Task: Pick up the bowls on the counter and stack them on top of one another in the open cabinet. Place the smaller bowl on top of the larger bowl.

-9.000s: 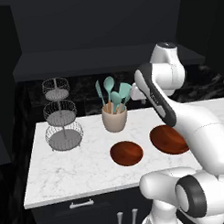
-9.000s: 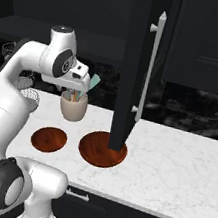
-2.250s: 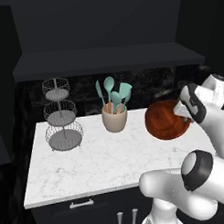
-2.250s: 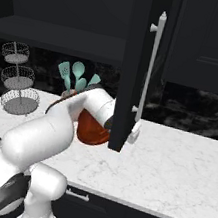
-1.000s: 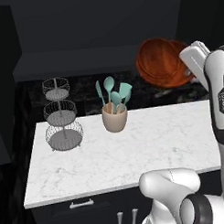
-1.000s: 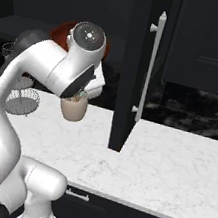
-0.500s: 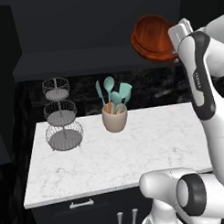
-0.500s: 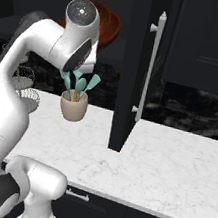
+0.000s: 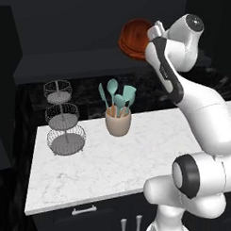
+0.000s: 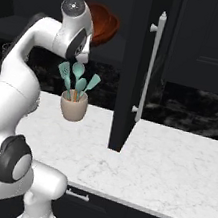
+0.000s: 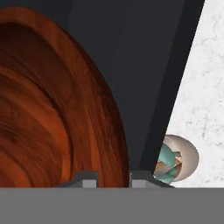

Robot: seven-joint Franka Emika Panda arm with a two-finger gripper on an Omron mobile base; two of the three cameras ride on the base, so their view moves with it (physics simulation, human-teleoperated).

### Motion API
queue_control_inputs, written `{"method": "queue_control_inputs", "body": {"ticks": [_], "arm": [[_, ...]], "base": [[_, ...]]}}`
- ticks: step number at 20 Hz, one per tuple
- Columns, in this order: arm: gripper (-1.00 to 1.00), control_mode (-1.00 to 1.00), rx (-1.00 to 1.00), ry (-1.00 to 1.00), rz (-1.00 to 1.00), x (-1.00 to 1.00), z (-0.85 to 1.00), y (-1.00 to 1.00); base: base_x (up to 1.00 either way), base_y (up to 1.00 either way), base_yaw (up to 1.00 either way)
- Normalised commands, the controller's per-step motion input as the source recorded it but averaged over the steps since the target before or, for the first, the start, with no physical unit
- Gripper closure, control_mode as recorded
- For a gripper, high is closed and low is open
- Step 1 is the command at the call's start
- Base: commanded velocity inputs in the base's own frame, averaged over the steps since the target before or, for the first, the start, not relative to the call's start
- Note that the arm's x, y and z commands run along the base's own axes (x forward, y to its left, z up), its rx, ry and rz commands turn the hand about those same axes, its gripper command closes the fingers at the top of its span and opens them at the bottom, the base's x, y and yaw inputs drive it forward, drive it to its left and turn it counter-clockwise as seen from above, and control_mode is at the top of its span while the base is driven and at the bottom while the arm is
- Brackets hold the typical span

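My gripper (image 9: 151, 37) is raised high in front of the open cabinet (image 9: 68, 57) and is shut on the rim of the larger bowl (image 9: 135, 39). This wide, glossy reddish-brown bowl is tipped on edge just above the dark shelf floor. In the hand view its inside (image 11: 48, 109) takes up the left, and its rim runs between my fingertips (image 11: 83, 177). From the right base view the bowl (image 10: 105, 23) sticks out behind my arm. The smaller bowl is nested inside it. The white marble counter (image 9: 100, 165) lies far below.
A beige utensil cup (image 9: 118, 122) with teal tools stands at the back of the counter, directly under the bowl. A three-tier wire basket stand (image 9: 64, 119) is to its left. The open cabinet door (image 10: 137, 60) with its long handle (image 10: 149, 67) juts out to my right.
The arm has carried the bowl a little to the left, at the level of the cabinet shelf. The grip has stayed shut.
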Motion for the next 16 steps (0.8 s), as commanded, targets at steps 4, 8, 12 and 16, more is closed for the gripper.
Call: {"method": "queue_control_inputs", "body": {"ticks": [4,8,12,16], "arm": [[-1.00,-1.00,0.01,0.00,-0.02,0.53,-0.11,0.04],[-1.00,-1.00,0.00,-0.04,0.00,-0.01,-0.05,0.00],[-1.00,-1.00,0.01,-0.18,0.00,-0.56,0.00,-0.05],[-1.00,-1.00,0.08,-0.33,-0.01,-1.00,0.00,-0.28]], "base": [[0.00,0.00,0.00],[0.00,0.00,0.00],[0.00,0.00,0.00],[0.00,0.00,0.00]]}}
